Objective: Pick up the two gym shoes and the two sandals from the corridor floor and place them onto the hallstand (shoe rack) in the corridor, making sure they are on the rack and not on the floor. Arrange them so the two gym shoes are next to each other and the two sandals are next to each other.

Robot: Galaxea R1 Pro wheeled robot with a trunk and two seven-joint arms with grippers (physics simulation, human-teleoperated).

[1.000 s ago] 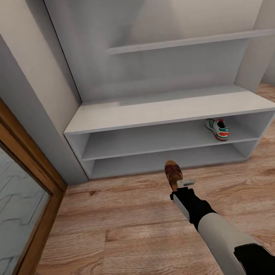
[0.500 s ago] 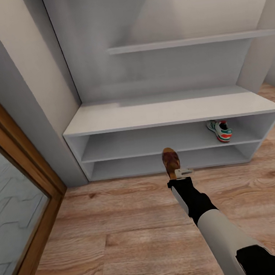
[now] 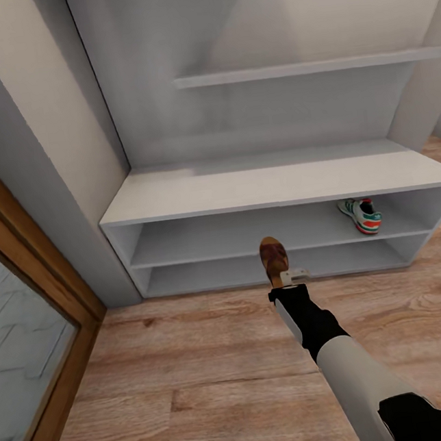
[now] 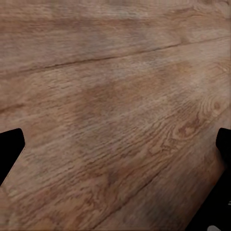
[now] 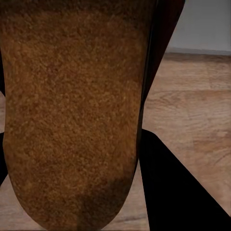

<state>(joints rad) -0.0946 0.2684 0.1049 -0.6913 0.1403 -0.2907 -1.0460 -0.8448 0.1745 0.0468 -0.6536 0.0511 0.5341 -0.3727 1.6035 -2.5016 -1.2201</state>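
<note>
a dark brown sandal (image 3: pixel 274 259) is pinched at its heel end by the right gripper (image 3: pixel 285 283), held above the corridor floor (image 3: pixel 196 361) just in front of the hallstand (image 3: pixel 271 186), its toe pointing toward 12 o'clock at the lower shelf tiers. in the right wrist view the sandal's tan footbed (image 5: pixel 72 110) sits close to the lens, with a dark finger (image 5: pixel 173 187) against its side. at 2 o'clock from the sandal, one gym shoe (image 3: pixel 362 215) lies on the hallstand's upper open tier, near the right end. a straight wall shelf (image 3: pixel 312 67) runs above the bench. the left gripper (image 4: pixel 115 159) hangs over bare planks with its fingers spread wide. a wooden door frame (image 3: pixel 27 272) stands at 9 o'clock.
</note>
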